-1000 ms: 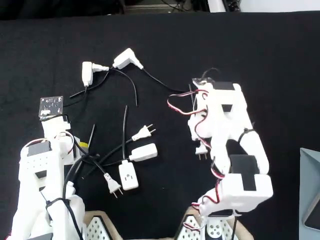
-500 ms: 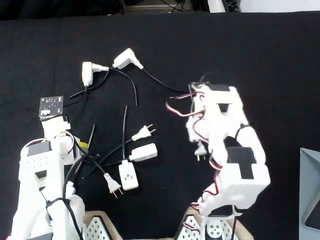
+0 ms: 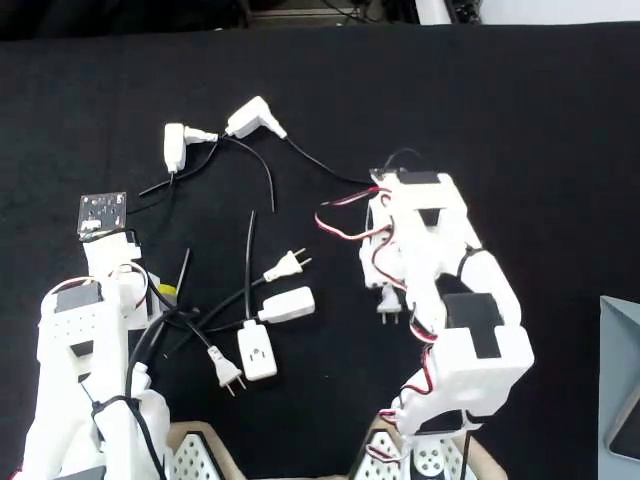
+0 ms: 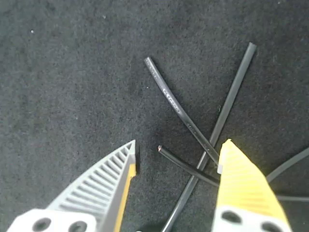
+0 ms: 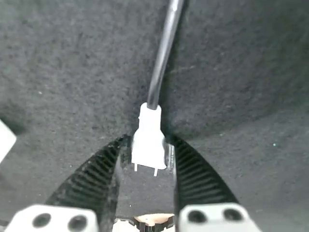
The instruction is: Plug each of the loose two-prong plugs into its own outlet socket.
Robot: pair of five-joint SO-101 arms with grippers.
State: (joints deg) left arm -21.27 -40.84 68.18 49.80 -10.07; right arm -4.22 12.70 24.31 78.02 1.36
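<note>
My right gripper (image 5: 147, 151) is shut on a white two-prong plug (image 5: 148, 139), whose black cable runs away over the mat. In the high view that plug (image 3: 388, 306) hangs prongs toward the near edge under the right gripper (image 3: 388, 292), right of two white outlet sockets (image 3: 287, 304) (image 3: 257, 352). Two loose plugs lie nearby, one (image 3: 287, 265) above the sockets and one (image 3: 228, 372) near the front. My left gripper (image 4: 179, 145) is open over crossing black cables (image 4: 193, 130), holding nothing; it sits low at the left (image 3: 163, 292).
Two more white sockets (image 3: 174, 145) (image 3: 255, 117) lie at the back left, joined by black cables. A grey object (image 3: 620, 380) stands at the right edge. The black mat (image 3: 520, 120) covers the table.
The right arm has moved left with the plug in its gripper, closer to the two white sockets. The left arm has stayed still.
</note>
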